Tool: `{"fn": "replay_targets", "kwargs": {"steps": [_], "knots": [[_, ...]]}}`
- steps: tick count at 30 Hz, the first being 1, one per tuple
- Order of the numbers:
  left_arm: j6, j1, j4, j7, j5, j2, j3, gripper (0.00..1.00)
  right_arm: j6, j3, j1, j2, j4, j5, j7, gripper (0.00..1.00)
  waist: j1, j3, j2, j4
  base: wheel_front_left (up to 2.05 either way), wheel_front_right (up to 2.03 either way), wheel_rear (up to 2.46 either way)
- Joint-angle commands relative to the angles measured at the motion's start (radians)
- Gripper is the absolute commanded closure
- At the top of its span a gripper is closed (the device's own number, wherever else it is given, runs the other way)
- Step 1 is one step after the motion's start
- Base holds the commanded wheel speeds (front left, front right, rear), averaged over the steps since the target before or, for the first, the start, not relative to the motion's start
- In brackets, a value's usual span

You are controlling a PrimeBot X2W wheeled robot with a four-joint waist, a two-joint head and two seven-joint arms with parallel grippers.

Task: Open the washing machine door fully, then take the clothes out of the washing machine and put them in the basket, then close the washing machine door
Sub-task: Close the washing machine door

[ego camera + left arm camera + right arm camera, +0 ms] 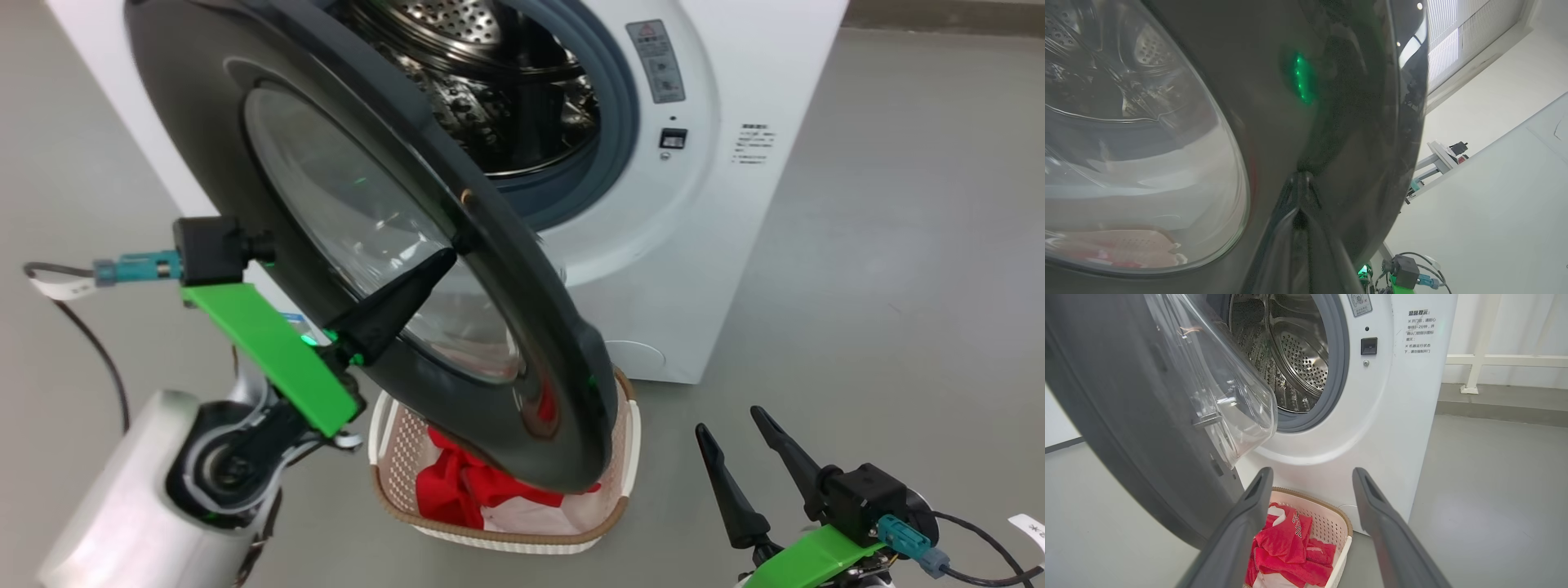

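Door [563, 384]: stiff, glossy, probably slippery; push near its edge.
Left gripper [433, 265]: jaws together, tip on door.
Right gripper [728, 420]: jaws apart.

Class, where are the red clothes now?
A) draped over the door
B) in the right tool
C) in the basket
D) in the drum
C: the clothes lie in the basket on the floor, and the right tool is open, holding nothing.
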Motion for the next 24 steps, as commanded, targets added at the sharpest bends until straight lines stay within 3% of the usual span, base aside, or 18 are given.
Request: {"fn": "replay_targets", "kwargs": {"steps": [1,9,24], "knots": [[-0.007,-0.061,-0.011,-0.031,0.012,0.019,0.017,1.00,0.006,0.021,-0.043,0.003,-0.028,-0.009,-0.006,0.00,0.0000,0.011,0.0000,-0.020,0.00,0.00,0.00],[-0.007,-0.154,0.087,-0.212,-0.006,0.013,-0.064,1.00,0.006,0.021,-0.062,0.003,-0.030,-0.015,-0.006,0.00,0.0000,0.038,0.0000,-0.069,0.00,0.00,0.00],[-0.007,-0.303,0.250,-0.430,-0.046,0.063,-0.159,1.00,0.006,0.032,-0.090,0.004,-0.041,-0.009,-0.006,0.00,0.0000,0.094,0.0000,-0.170,0.00,0.00,0.00]]}}
